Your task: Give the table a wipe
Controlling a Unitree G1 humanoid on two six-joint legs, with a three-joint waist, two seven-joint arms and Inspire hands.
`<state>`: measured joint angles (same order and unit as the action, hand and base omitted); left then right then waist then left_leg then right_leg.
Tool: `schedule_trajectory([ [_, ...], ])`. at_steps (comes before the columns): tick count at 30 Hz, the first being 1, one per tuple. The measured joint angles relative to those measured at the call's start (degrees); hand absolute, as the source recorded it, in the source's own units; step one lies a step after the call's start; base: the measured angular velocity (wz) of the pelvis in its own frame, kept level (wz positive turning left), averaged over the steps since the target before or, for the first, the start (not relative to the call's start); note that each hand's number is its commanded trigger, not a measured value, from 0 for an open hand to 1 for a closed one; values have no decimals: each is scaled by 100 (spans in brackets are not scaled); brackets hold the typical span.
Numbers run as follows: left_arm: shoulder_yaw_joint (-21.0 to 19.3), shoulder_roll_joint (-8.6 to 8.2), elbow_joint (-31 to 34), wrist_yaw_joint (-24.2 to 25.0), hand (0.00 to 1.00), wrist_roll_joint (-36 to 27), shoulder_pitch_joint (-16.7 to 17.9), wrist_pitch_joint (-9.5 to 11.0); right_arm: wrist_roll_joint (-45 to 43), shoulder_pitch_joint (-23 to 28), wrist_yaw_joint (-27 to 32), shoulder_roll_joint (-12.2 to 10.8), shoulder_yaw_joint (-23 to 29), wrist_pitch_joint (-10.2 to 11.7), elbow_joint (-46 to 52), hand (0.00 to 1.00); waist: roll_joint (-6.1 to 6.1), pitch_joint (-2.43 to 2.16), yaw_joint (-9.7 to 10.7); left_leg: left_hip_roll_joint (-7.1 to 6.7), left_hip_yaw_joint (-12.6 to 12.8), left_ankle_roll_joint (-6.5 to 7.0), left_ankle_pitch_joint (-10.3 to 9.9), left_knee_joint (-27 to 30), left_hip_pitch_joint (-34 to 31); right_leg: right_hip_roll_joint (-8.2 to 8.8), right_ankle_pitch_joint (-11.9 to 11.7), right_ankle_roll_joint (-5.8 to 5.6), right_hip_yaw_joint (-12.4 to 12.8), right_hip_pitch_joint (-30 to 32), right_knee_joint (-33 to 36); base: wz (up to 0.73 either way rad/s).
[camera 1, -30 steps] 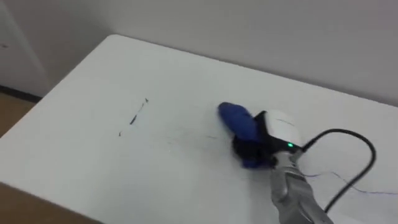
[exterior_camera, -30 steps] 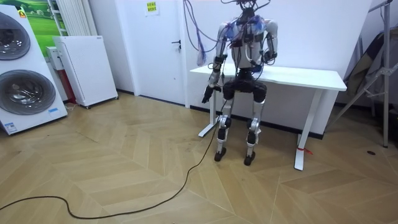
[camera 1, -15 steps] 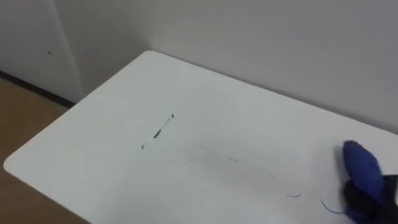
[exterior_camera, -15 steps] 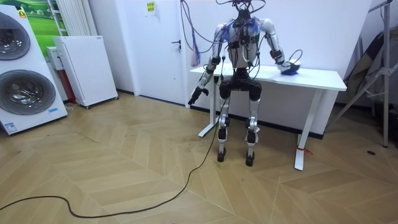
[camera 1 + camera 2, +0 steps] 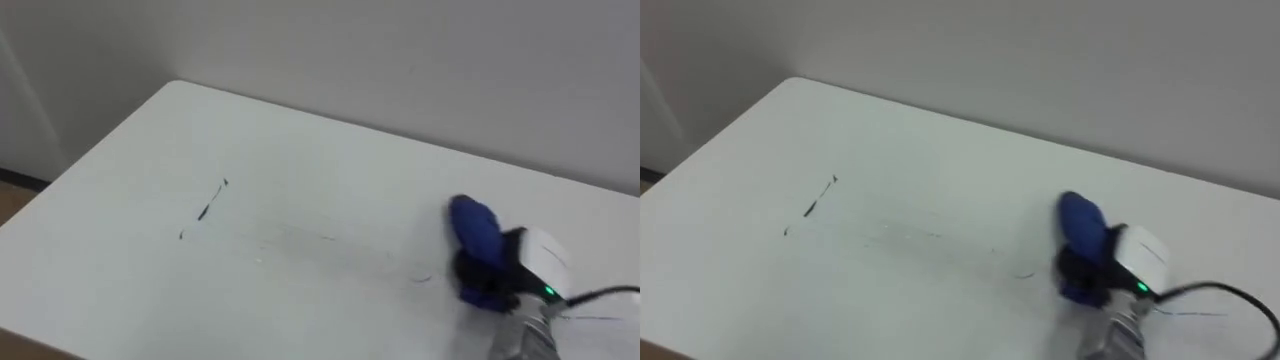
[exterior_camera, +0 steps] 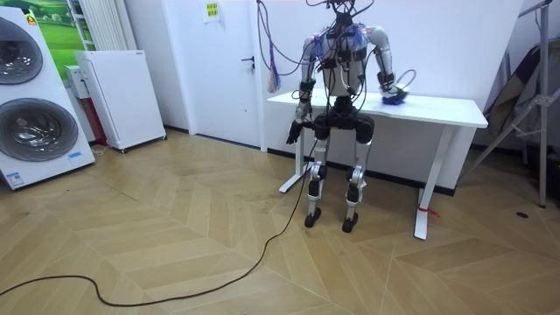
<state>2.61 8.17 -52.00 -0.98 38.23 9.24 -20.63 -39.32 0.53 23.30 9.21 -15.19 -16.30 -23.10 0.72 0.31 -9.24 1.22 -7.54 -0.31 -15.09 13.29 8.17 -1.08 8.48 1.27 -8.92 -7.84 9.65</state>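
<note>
The right hand (image 5: 490, 282) holds the blue cloth (image 5: 475, 230) on the table (image 5: 150, 290), dark fingers curled on it, short of the far edge. A dark mark (image 5: 208, 207) lies well apart to its left, with bare top between. The left hand (image 6: 293, 134) hangs beside the table's left end; I cannot tell its fingers

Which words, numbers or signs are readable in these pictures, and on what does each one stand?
Yellow sign on the door: too small to read.
Label on the washing machine: too small to read.
Dark marks on the table: pen strokes, not letters.
Blue cloth in the right hand: no print seen.
Nothing can be quoted.
</note>
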Motion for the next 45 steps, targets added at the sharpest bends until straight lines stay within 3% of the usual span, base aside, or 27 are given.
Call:
schedule_trajectory([
  [3,-14,27,238,1,0,-232,259,-67,-134,2,-80,29,-12,104,78,100,-7,12,55,0,24,-18,65,-81,-33,31,91,1,-59,4,0,34],
  [6,-203,32,259,-10,0,-234,492,-24,-107,94,123,96,148,609,-223,100,27,0,207,-5,138,-25,110,-158,52,57,147,-10,-61,-102,-92,33],
  [8,-435,34,258,1,0,-71,615,76,-19,360,594,287,461,1112,-536,100,98,-48,343,-88,157,5,129,-165,97,122,174,-59,-52,-255,-211,52],
  [10,-721,34,261,0,0,272,654,138,34,694,1016,486,1004,1273,-763,100,149,-73,405,-155,318,73,173,-227,140,206,220,-128,-32,-348,-209,55],
  [13,-937,179,301,22,0,465,778,116,117,955,1535,781,1770,1290,-1441,100,203,-122,443,-194,586,122,202,-237,163,280,218,-158,152,-367,-175,8],
  [16,-979,380,299,50,0,467,808,117,322,1140,1691,948,1950,1321,-1949,100,301,-173,504,-190,606,185,154,-208,241,281,204,-182,156,-489,-146,2],
  [21,-839,315,300,58,0,444,696,233,399,1142,1682,942,2040,1266,-2071,100,256,-191,592,-177,641,232,41,-54,249,307,183,-256,196,-523,-72,-11],
  [24,-661,193,183,-17,0,262,571,237,428,911,1654,813,1881,983,-2025,100,182,-184,507,-151,794,223,40,-54,270,263,121,-246,310,-477,-67,-31],
  [26,-341,99,4,-70,0,169,407,216,446,695,1501,682,1673,574,-1641,100,96,-165,427,-107,873,213,34,-62,269,189,37,-202,350,-387,-69,-49],
  [27,-275,80,-20,-91,0,165,377,221,446,653,1423,622,1581,477,-1512,100,74,-158,396,-99,877,202,27,-62,263,163,11,-183,349,-380,-67,-68],
  [29,-104,-33,-225,-112,0,175,122,167,269,563,999,305,969,265,-783,100,16,-123,277,-63,800,170,-9,-68,228,47,-87,-84,354,-220,-66,-74],
  [32,156,-92,-168,-113,0,62,-117,96,-190,501,451,-71,30,124,-36,100,9,-93,255,-80,533,161,-2,-68,137,-37,-124,-31,317,-110,-72,-22],
  [36,325,-201,81,-165,0,63,-96,92,-420,388,65,-127,-567,233,232,100,-32,-24,238,-90,475,156,25,-121,121,-43,-73,4,286,-110,-103,13],
  [39,306,-210,147,-260,0,84,189,51,-423,417,269,-24,-514,598,90,100,-56,-28,318,-113,476,170,47,-164,132,-14,-17,-12,266,-131,-151,11],
  [40,262,-211,143,-262,0,160,265,51,-380,527,615,113,-334,885,-64,100,-47,-26,384,-126,524,186,57,-172,105,10,-4,-34,263,-132,-212,41],
  [41,188,-211,135,-254,0,299,324,54,-359,680,1007,327,-101,1024,-171,100,-85,-52,435,-149,606,211,76,-202,100,58,33,-87,256,-142,-206,51],
  [42,100,-200,143,-251,0,516,399,58,-344,898,1444,559,211,1109,-305,100,-107,-80,451,-193,610,252,103,-224,109,112,67,-131,286,-152,-203,39],
  [45,-188,-145,154,-252,0,767,550,32,-284,1368,2227,684,761,1193,-527,100,-50,-112,556,-262,634,292,126,-261,135,191,110,-201,289,-216,-195,31],
])
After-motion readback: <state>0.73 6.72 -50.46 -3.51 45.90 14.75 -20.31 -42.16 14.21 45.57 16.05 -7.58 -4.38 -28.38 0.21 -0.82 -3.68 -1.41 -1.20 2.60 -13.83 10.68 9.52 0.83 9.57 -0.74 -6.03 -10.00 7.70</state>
